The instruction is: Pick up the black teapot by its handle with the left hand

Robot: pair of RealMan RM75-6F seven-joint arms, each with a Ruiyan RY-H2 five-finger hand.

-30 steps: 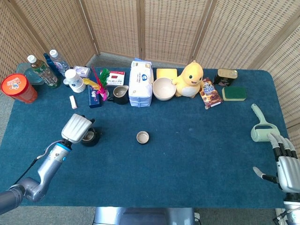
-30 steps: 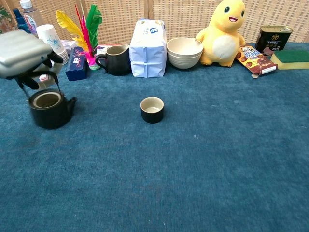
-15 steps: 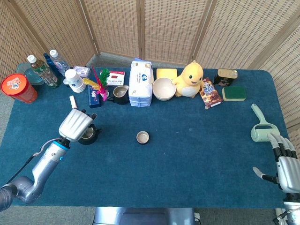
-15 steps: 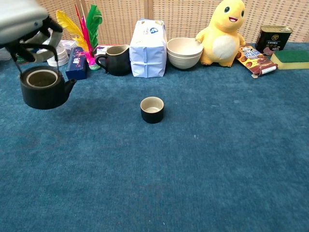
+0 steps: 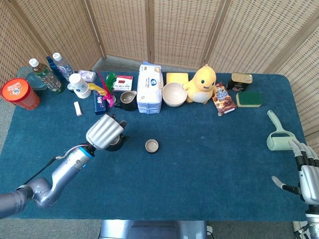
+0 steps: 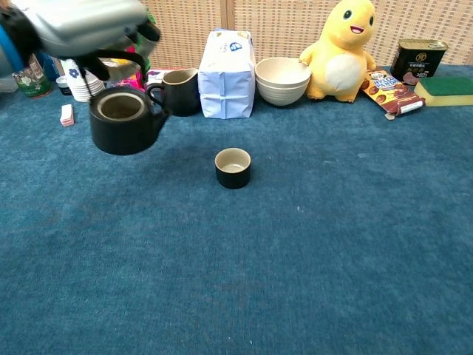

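Observation:
The black teapot hangs in the air above the blue table, lidless, its spout pointing right. My left hand grips its wire handle from above. In the head view the left hand covers most of the teapot, which sits left of the small black cup. My right hand hovers open at the table's right edge, holding nothing.
The small black cup stands mid-table. Along the back are a black pitcher, a tissue pack, stacked bowls, a yellow duck toy, a snack packet, a tin, feathers and bottles. A lint roller lies at right.
My left hand has lifted the teapot off the table and carried it rightwards, closer to the small cup. The right hand has barely moved.

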